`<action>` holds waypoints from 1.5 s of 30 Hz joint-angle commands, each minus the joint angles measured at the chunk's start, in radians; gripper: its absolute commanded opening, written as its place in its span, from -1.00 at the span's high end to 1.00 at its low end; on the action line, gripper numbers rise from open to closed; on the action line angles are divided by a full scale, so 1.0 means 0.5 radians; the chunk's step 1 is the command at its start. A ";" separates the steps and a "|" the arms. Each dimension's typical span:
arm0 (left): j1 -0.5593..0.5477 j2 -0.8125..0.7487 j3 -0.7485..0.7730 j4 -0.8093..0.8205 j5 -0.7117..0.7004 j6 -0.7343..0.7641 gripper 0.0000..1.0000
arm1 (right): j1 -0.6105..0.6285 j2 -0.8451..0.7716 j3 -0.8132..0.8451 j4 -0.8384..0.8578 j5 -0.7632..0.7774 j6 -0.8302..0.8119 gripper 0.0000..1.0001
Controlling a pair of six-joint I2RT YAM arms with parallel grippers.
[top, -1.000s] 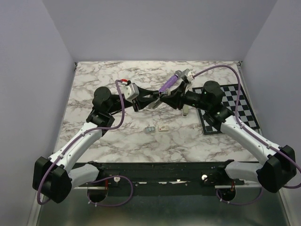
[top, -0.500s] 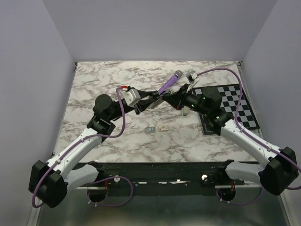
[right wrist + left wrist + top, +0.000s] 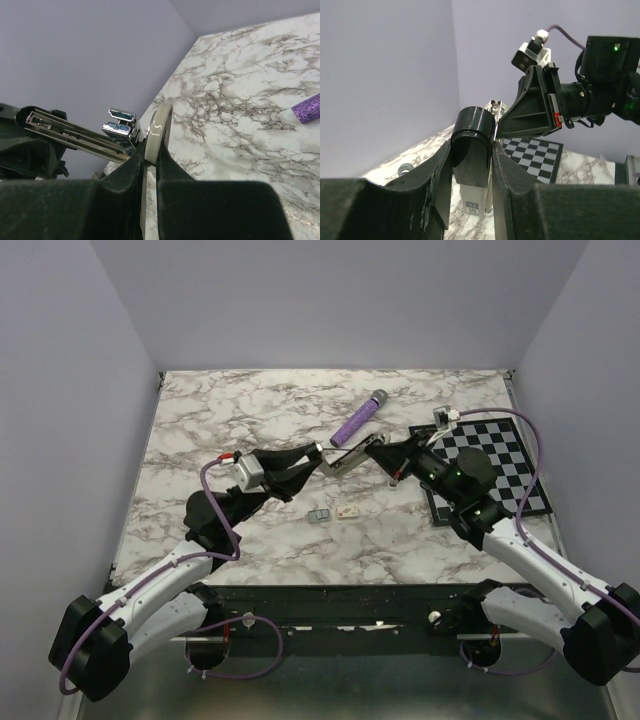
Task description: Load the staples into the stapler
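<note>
Two grippers hold the stapler [image 3: 342, 459] between them, lifted off the marble table [image 3: 200, 420].

1. The left gripper [image 3: 305, 462] grips the stapler's dark end. In the left wrist view its fingers [image 3: 437, 175] are clamped on either side of the rounded black end.
2. The right gripper [image 3: 378, 448] grips the opposite end. In the right wrist view its fingers [image 3: 167, 167] are pressed together on the edge of the beige lid [image 3: 157, 131].
3. The metal rail [image 3: 75, 136] stands apart from the lid, so the stapler is hinged open.
4. The staples lie on the table at 6 o'clock from the stapler: a grey block [image 3: 319, 514] and just beside it, at its 3 o'clock, a cream box [image 3: 349, 511]. Neither gripper touches them.
5. A purple cylinder [image 3: 358, 418] lies at 12 o'clock from the stapler, and a checkered mat [image 3: 500, 455] at 3 o'clock.
</note>
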 commanded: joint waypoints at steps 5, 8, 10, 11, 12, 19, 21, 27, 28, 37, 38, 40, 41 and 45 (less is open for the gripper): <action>0.037 -0.079 -0.422 0.635 -0.885 -0.353 1.00 | -0.242 -0.205 -0.186 0.823 0.117 0.587 0.99; 0.040 -0.082 -0.507 0.709 -1.067 -0.497 1.00 | -0.288 -0.193 -0.223 0.964 0.052 0.722 0.99; 0.037 -0.061 -0.566 0.749 -1.156 -0.619 1.00 | -0.307 -0.165 -0.238 1.068 0.024 0.805 0.99; 0.037 -0.054 -0.584 0.767 -1.177 -0.656 0.95 | -0.313 -0.153 -0.250 1.108 0.009 0.830 0.99; 0.037 -0.045 -0.606 0.804 -1.202 -0.699 0.92 | -0.325 -0.147 -0.256 1.148 0.003 0.885 0.99; 0.037 0.074 -0.728 0.911 -1.254 -0.963 0.58 | -0.353 -0.070 -0.293 1.391 -0.037 1.038 0.99; 0.037 0.102 -0.747 0.945 -1.227 -1.021 0.32 | -0.353 -0.058 -0.302 1.415 -0.025 1.051 0.99; 0.037 0.056 -0.824 0.973 -1.083 -1.065 -0.32 | -0.356 -0.043 -0.302 1.400 -0.046 1.023 0.99; 0.037 -0.038 -0.818 0.930 -1.049 -1.025 -0.37 | -0.353 -0.043 -0.302 1.391 -0.046 1.014 0.99; 0.037 -0.980 -0.349 -0.756 -0.742 -0.393 -0.89 | -0.371 -0.040 -0.345 1.333 -0.068 0.931 0.99; 0.037 -0.987 -0.287 -0.879 -0.714 -0.329 -0.93 | -0.371 -0.030 -0.351 1.339 -0.086 0.931 0.99; 0.037 -0.917 -0.089 -1.140 -0.619 -0.114 -0.95 | -0.371 -0.021 -0.354 1.342 -0.101 0.925 0.99; 0.037 -0.868 -0.021 -1.202 -0.501 -0.059 -0.96 | -0.371 -0.021 -0.355 1.342 -0.117 0.925 0.99; 0.034 -0.531 0.332 -1.523 -0.153 0.184 -0.98 | -0.371 -0.018 -0.364 1.342 -0.141 0.913 0.99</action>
